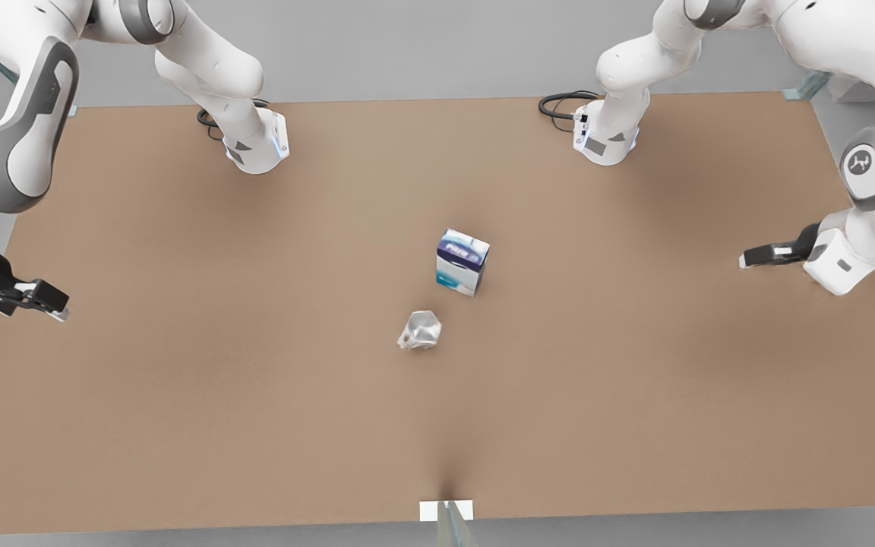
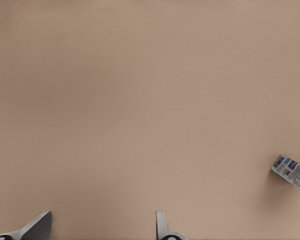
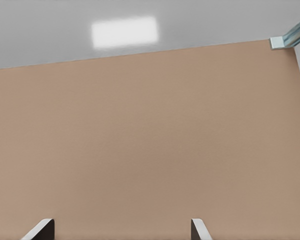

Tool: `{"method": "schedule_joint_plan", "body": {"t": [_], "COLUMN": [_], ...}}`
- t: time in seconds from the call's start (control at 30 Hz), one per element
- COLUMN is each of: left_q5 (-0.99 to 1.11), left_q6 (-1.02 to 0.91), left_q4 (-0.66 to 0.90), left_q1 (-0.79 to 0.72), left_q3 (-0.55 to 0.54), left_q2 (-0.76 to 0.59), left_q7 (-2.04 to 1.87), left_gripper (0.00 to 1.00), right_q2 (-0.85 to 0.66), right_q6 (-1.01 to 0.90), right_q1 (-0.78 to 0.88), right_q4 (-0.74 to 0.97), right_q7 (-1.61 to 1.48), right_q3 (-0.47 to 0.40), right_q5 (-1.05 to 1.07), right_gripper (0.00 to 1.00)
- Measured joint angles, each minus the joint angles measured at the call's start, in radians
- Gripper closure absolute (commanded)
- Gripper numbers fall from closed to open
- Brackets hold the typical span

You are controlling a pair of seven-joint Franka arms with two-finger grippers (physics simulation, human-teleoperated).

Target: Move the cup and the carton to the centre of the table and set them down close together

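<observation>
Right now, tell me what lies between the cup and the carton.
Nothing: in the front view only bare table separates the cup from the carton.

Front view looks steeply down on the plain matte brown table [image 1: 179, 395]; both wrist cameras skim that same surface

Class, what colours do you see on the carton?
The carton is white with a dark blue-purple printed panel and teal-blue edging; the front view shows it best.

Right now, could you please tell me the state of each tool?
Left tool: open, holding nothing, above bare table.
Right tool: open, holding nothing.
</observation>
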Motion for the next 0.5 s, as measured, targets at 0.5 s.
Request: {"method": "schedule_joint_plan", "body": {"t": [0.5], "left_q5": [0.019], "left_q6": [0.070], "left_q4": [-0.060], "left_q1": [-0.059], "left_q3": [-0.003], "left_q2": [-0.066], "left_q7": [-0.050], "left_gripper": [0.00], "right_q2": [-0.002], "right_q6": [-0.003], "right_q1": [-0.005], "right_q4": [0.000], "right_q7": [0.000], "right_q3": [0.000], "right_q5": [-0.002], "right_gripper": [0.00]}}
